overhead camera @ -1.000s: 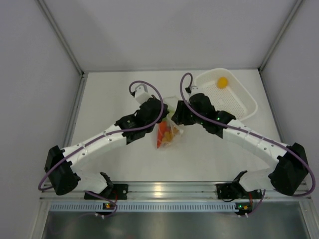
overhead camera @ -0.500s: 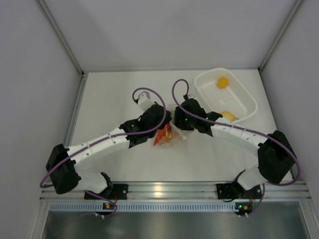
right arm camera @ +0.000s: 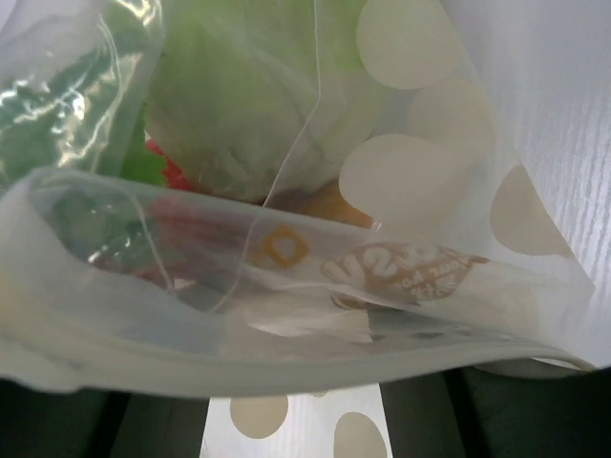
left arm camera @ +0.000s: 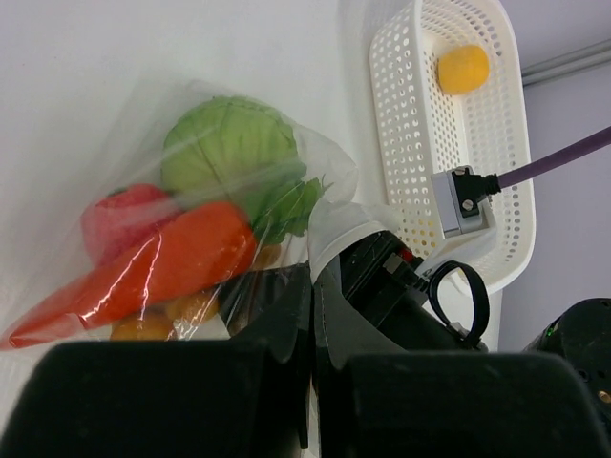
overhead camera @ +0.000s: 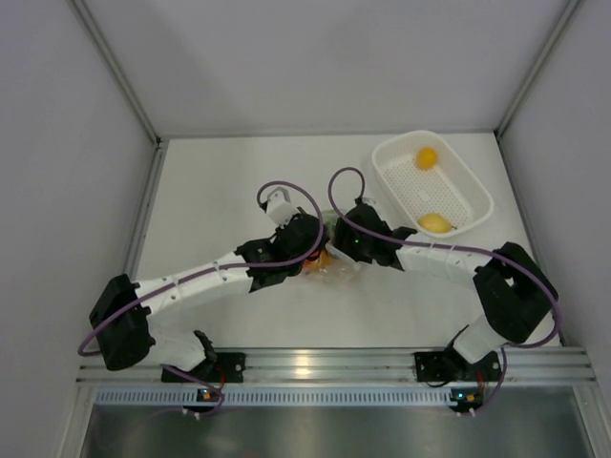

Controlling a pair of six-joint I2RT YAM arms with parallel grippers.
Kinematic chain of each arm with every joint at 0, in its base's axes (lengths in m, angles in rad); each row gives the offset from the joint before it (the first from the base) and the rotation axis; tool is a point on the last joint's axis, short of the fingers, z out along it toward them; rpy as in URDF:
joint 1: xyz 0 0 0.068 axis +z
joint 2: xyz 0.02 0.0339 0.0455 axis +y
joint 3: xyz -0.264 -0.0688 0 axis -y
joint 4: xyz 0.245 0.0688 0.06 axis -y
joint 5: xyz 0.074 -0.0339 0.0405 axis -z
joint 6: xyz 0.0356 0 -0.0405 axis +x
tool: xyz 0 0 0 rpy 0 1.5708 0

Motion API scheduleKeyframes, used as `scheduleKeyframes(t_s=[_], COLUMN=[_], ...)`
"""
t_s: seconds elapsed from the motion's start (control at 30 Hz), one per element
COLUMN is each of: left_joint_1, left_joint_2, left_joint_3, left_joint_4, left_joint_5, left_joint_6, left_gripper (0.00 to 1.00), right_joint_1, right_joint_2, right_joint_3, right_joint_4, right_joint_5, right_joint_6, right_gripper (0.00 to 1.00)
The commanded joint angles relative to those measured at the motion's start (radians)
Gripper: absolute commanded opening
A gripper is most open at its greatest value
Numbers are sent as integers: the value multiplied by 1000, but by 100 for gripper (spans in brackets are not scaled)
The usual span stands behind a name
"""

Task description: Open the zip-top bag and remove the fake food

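The zip-top bag (overhead camera: 331, 267) lies between both grippers at the table's middle. In the left wrist view the bag (left arm camera: 86, 143) holds a pale-green ball (left arm camera: 229, 148), a red ball (left arm camera: 119, 215), a carrot (left arm camera: 172, 262) and orange pieces (left arm camera: 143, 326). My left gripper (overhead camera: 310, 251) is shut on the bag's edge, its jaws pressed together (left arm camera: 313, 324). My right gripper (overhead camera: 342, 240) is open at the bag's mouth. The dotted rim (right arm camera: 286, 343) fills its view, and its fingers (right arm camera: 57, 429) are spread at the bottom corners.
A white perforated basket (overhead camera: 477, 191) stands at the back right and holds an orange ball (overhead camera: 426, 157) and a yellow lemon (overhead camera: 435, 223). The basket (left arm camera: 382, 95) shows in the left wrist view too. Grey walls close the table's back and sides.
My right gripper has come down at the bag's mouth. The lemon now shows in the basket. My left gripper and the bag have shifted a little toward the near edge.
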Motion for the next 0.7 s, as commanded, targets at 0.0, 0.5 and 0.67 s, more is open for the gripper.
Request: scheduleKeyframes(t_s=[0.0, 0.5, 0.67], left_joint_1=[-2, -30, -33], left_joint_2=[16, -3, -24], left_joint_3=[-25, -51, -63], left_joint_4=[45, 67, 68], left_joint_5=[-15, 3, -5], left_joint_6=[-20, -14, -22], left_gripper=[0, 0, 0], right_joint_1=[-11, -48, -51], right_joint_2=[50, 96, 13], right_joint_3=[-8, -48, -78], right_joint_4=[66, 133, 113], right_joint_5=[44, 72, 185], right_joint_6=[74, 191, 231], right_gripper=[61, 63, 61])
